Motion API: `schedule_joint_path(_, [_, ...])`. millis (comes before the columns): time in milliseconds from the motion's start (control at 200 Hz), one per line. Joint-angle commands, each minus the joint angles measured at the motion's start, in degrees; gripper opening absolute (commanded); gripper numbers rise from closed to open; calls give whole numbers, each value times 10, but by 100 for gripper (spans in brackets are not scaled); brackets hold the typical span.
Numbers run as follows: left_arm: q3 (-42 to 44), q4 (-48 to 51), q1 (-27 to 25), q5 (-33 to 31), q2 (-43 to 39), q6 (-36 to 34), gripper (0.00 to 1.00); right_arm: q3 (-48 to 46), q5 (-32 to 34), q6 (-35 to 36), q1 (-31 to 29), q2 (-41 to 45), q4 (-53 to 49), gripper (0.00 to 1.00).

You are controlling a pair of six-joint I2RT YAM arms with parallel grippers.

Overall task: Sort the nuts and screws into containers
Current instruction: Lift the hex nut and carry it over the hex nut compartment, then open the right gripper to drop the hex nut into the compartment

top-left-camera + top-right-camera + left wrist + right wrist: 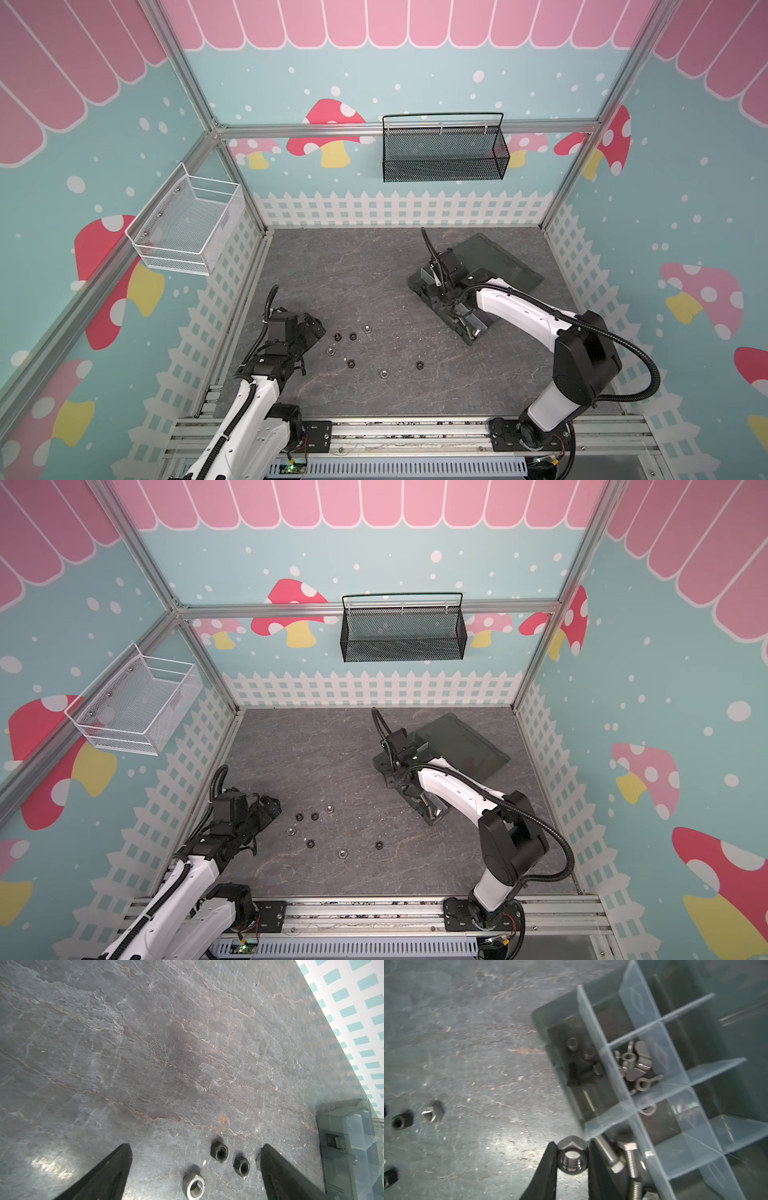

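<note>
1. One silver nut (572,1160) was clenched in the right claw (572,1144), at the containers' (560,1014) left edge.
2. It should be carried well inside before being released, away from the silver screws (630,1159).
3. The left claw (195,1147) was spread above black nuts (219,1151) on the counter (166,1043).

In a top view, the grey stone-patterned worktop (332,750) carried seven loose nuts (310,844) scattered toward its front left, four black and three silver. The left end effector (272,812) hung just beside the leftmost of them, touching none. Farther right and back lay the dark grey organizer box (383,769), its hinged lid (461,746) folded open behind it. The right end effector (406,791) was down at the box's near-left edge. Bright bits in the nearest compartment were probably silver screws (434,809). A black mesh basket (403,633) hung on the back wall, a white wire basket (137,708) on the left wall.
</note>
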State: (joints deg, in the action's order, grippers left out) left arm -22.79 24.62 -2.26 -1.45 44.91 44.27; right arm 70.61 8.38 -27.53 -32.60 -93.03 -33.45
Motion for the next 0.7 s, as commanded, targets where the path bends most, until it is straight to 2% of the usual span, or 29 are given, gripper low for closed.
schedule_joint_path(0, [6, -1, 2, 3, 2, -8, 97, -30, 6, 12, 42, 30, -1, 0])
schedule_joint_path(285, [9, -4, 3, 5, 4, -4, 97, -65, -35, 49, 134, 33, 21, 0])
schedule_joint_path(395, [9, -4, 3, 6, 3, -4, 97, -58, -42, 64, 146, 12, 24, 1])
schedule_joint_path(695, [13, -4, 3, 6, -3, -2, 97, -51, -48, 78, 152, -36, 26, 14])
